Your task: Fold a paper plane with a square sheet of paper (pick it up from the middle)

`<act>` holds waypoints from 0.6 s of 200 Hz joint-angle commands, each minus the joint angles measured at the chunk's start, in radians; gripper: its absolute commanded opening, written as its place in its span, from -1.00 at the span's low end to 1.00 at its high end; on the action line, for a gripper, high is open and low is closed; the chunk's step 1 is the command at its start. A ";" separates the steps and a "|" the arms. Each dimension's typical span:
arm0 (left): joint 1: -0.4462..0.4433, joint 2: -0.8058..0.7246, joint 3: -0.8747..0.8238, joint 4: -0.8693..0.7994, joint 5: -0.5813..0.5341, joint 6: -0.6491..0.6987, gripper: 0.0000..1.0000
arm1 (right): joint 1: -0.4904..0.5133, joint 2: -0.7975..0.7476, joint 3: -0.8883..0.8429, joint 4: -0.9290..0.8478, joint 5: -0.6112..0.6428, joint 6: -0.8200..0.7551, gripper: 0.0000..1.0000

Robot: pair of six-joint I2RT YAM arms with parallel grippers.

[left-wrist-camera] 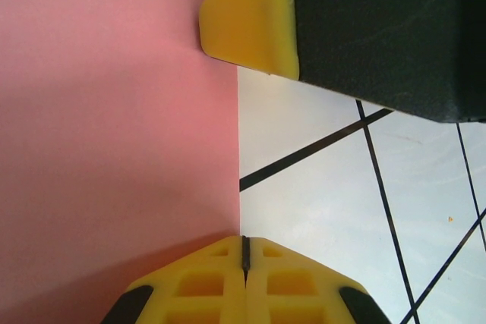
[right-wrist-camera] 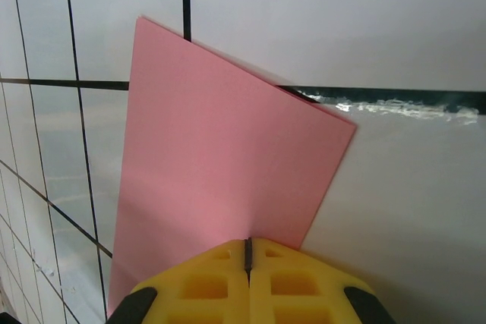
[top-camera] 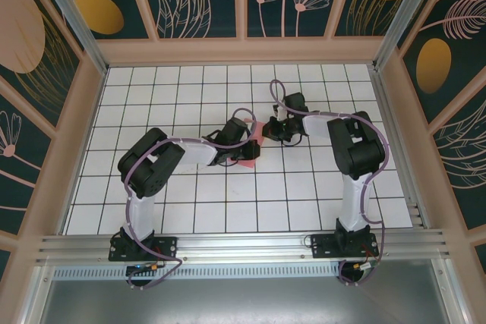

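At the middle of the worktop (top-camera: pixel 190 202) your two arms meet over the square sheet of paper (top-camera: pixel 256 131), so read the risks from the left arm (top-camera: pixel 152 165) across. The left jaws are pressed together with the seam closed. In the left wrist view the sheet (left-wrist-camera: pixel 114 149) runs right down to that seam. I judge it pressed down there along its very edge, though the contact itself is hidden. A press that near the edge could slip if you tug.

Just beyond that same edge sits a yellow fingertip (left-wrist-camera: pixel 250 17) of the right arm (top-camera: pixel 353 149), touching or nearly touching the paper. With both sets of jaws this near, a small sideways drift could knock them together or crumple the paper between them.

The right jaws are likewise closed and pressing on the sheet (right-wrist-camera: pixel 220 157), which fans out flat from their seam. You have two closed grippers pressing on one thin sheet. Pull them apart and it may tear. Bring them closer and it may buckle into a stray crease that spoils the folding.
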 commanded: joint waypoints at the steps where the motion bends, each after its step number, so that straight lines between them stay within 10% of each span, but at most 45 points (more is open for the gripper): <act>1: 0.000 0.007 -0.056 -0.062 0.042 0.054 -1.00 | -0.001 0.077 0.010 -0.080 0.115 -0.020 -1.00; 120: -0.015 -0.086 -0.197 -0.099 0.144 0.116 -1.00 | -0.002 0.100 0.025 -0.106 0.158 -0.007 -1.00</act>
